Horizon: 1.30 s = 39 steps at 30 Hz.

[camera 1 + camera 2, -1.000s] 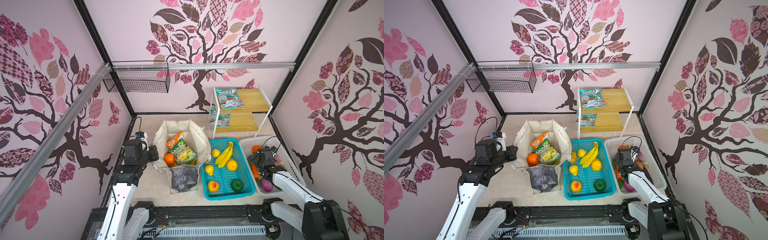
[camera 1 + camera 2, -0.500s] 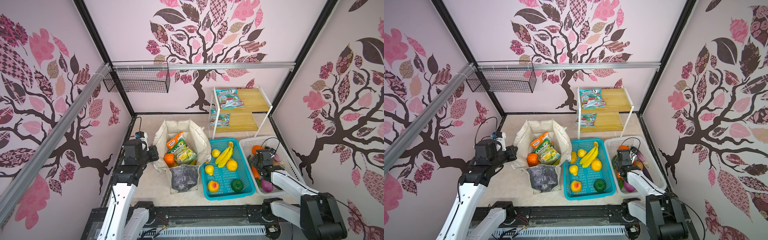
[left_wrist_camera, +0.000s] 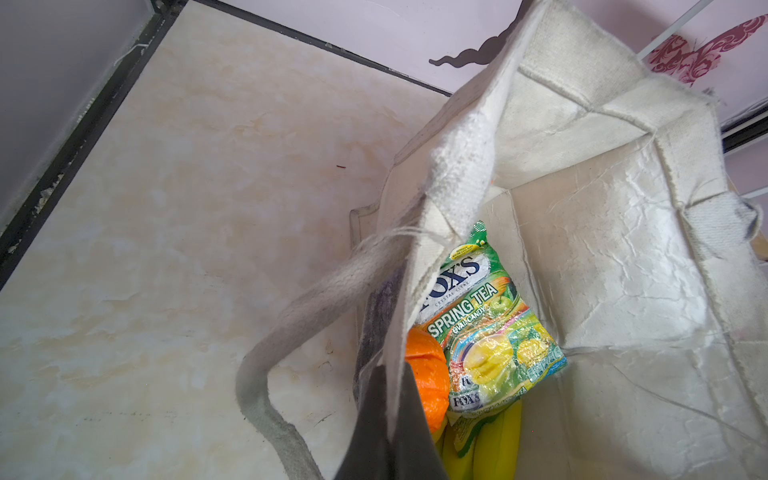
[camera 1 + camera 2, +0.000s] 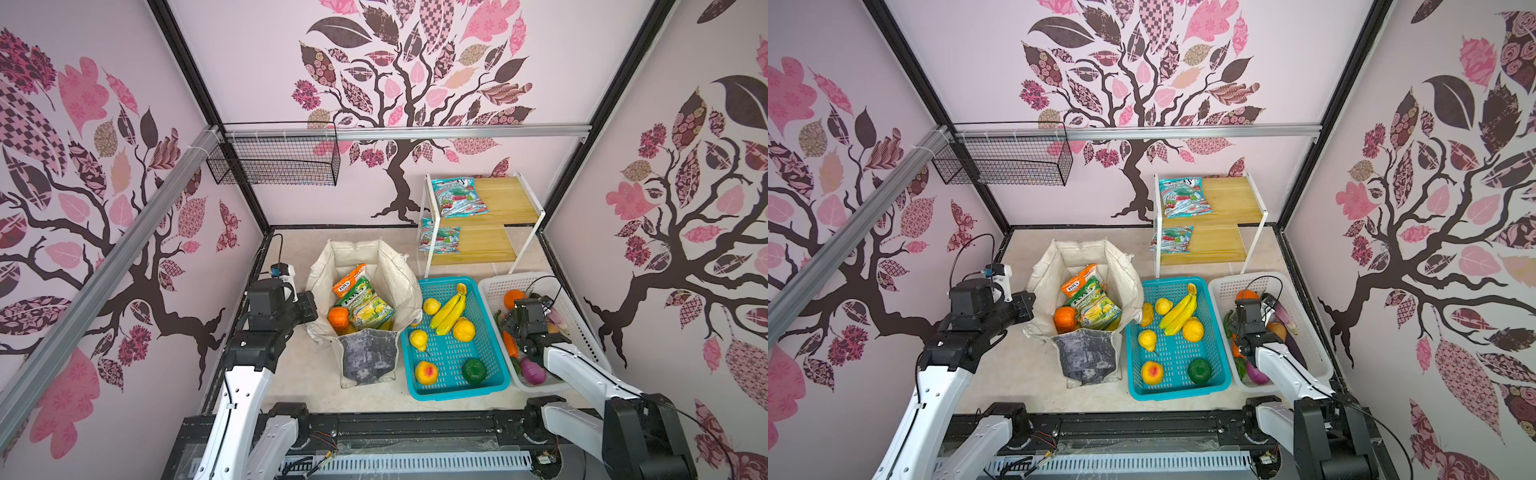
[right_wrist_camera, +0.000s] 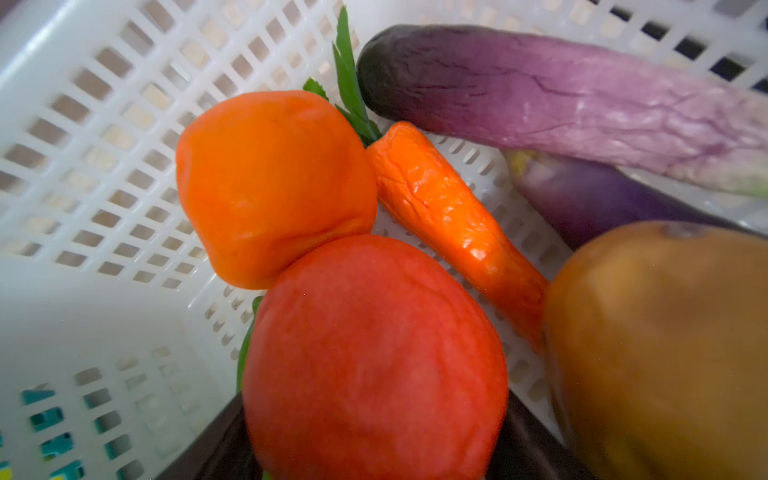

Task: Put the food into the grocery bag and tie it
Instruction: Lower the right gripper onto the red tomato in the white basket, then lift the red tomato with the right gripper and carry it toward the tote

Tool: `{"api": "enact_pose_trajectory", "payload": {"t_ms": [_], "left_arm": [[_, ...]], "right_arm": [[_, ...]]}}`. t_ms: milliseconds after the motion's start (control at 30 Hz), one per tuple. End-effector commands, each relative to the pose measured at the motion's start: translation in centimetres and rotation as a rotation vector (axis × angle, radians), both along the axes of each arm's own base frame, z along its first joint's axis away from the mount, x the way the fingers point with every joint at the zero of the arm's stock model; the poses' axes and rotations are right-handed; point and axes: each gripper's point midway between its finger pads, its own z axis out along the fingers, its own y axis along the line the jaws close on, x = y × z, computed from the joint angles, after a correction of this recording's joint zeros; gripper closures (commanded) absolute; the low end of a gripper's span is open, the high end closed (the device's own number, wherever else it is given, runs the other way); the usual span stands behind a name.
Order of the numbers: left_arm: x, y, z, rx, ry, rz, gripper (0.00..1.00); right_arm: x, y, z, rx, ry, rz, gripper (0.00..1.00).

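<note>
The right arm [image 4: 582, 372] has moved. Its white part just behind the gripper has tipped down and now lies lower over the white basket [image 4: 490, 291]. The black joint at the back of the arm looks bigger than before.

The right gripper [image 4: 520, 328] was wide open a moment ago. Its jaws have now come in part of the way. In the right wrist view they press on both sides of the round red vegetable [image 5: 374, 357]. From above, the gripper's own body hides its tips, so it only seems to have sunk a little deeper into the basket.
</note>
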Motion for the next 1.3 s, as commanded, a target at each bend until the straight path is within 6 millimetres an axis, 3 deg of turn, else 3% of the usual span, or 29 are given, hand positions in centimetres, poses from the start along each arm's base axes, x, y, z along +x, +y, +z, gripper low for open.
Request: {"api": "enact_pose_trajectory", "payload": {"t_ms": [0,367,567,1033,1167,1267], "left_arm": [[0.0,0.1,-0.2,-0.001,-0.013,0.004,1.00],[0.0,0.1,-0.2,-0.001,-0.014,0.004,1.00],[0.0,0.1,-0.2,0.000,-0.014,0.004,1.00],[0.1,0.1,-0.3,0.000,-0.011,0.004,1.00],[0.1,0.1,-0.3,0.000,-0.011,0.005,1.00],[0.1,0.1,-0.3,0.002,-0.009,0.005,1.00]], "right_arm": [[0.3,0.4,1.6,0.011,-0.048,0.023,0.33],[0.8,2.1,7.1,0.071,-0.212,0.123,0.34],[1.1,3.9,9.6,0.139,-0.289,0.203,0.33],[0.7,7.7,17.5,0.220,-0.482,0.431,0.33],[0.3,10.5,19.8,0.265,-0.533,0.570,0.33],[-0.1,13.7,21.4,0.297,-0.557,0.697,0.33]]}}
